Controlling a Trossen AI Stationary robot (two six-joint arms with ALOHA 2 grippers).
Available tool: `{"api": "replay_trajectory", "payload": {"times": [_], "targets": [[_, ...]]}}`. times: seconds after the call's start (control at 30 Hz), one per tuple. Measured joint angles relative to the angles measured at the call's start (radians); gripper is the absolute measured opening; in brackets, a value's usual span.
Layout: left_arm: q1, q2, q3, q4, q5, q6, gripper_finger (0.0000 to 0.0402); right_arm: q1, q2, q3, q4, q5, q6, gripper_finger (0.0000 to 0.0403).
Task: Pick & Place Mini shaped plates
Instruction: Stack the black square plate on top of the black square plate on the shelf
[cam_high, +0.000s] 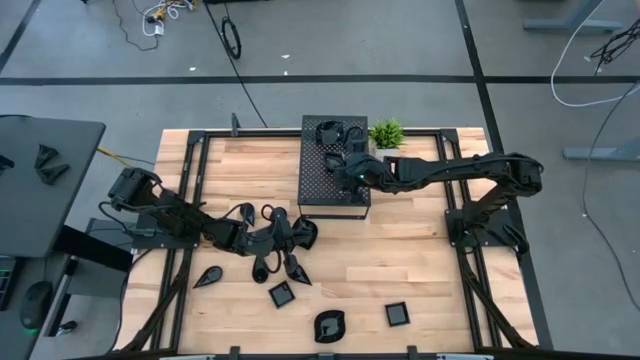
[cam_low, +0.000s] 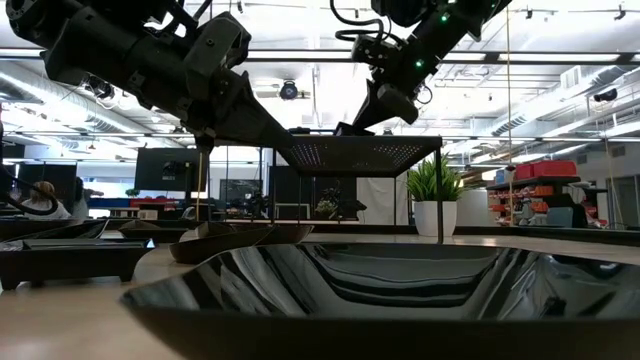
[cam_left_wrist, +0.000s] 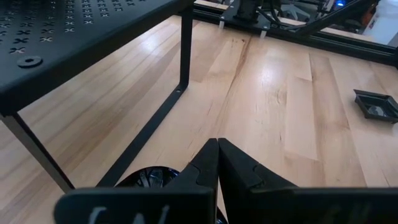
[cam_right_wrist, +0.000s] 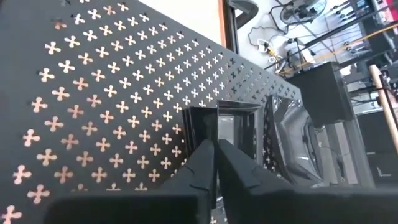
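Observation:
Several glossy black mini plates lie on the wooden table: a cluster (cam_high: 268, 242) by my left gripper, a teardrop one (cam_high: 208, 277), two square ones (cam_high: 282, 293) (cam_high: 397, 314) and a rounded one (cam_high: 329, 325). My left gripper (cam_left_wrist: 217, 144) is shut and sits low over the cluster, with a dark dish (cam_left_wrist: 148, 178) under its fingers. My right gripper (cam_right_wrist: 216, 144) reaches over the top of the perforated box (cam_high: 335, 175) and is shut at a square plate (cam_right_wrist: 239, 132) standing there. A rounded plate (cam_right_wrist: 287, 144) rests on the box top beside it. My left gripper is above the dark dish, but its own fingers hide any place of contact, so I cannot tell whether it touches. My right gripper pinches the near wall (cam_right_wrist: 213, 122) of the square plate between its two fingers, coming from the table's right side. The plate is tilted, its base not flat on the box top.
The black perforated box stands on thin legs (cam_left_wrist: 184, 46) at the table's far middle, with a small green potted plant (cam_high: 386, 133) at its right. One plate (cam_low: 400, 290) sits right in front of the low camera. Bare wood (cam_high: 420, 250) lies right of the cluster.

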Motion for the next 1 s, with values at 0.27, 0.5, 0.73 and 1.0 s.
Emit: {"api": "replay_trajectory", "payload": {"times": [0.27,0.5,0.73,1.0], "targets": [[0.0,0.0,0.0,-0.001,0.0,0.0,0.0014,0.004,-0.003,0.01,-0.006,-0.115,0.018,0.0115],[0.0,0.0,0.0,-0.001,0.0,0.0,0.0014,0.017,-0.004,0.109,-0.196,-0.119,0.041,0.0159],[0.0,0.0,0.0,-0.001,0.0,-0.001,0.0014,-0.009,-0.005,0.174,-0.41,-0.13,0.151,0.0146],[0.0,0.0,0.0,-0.002,0.0,-0.002,0.0014,-0.063,-0.005,0.161,-0.442,-0.15,0.248,0.013]]}}
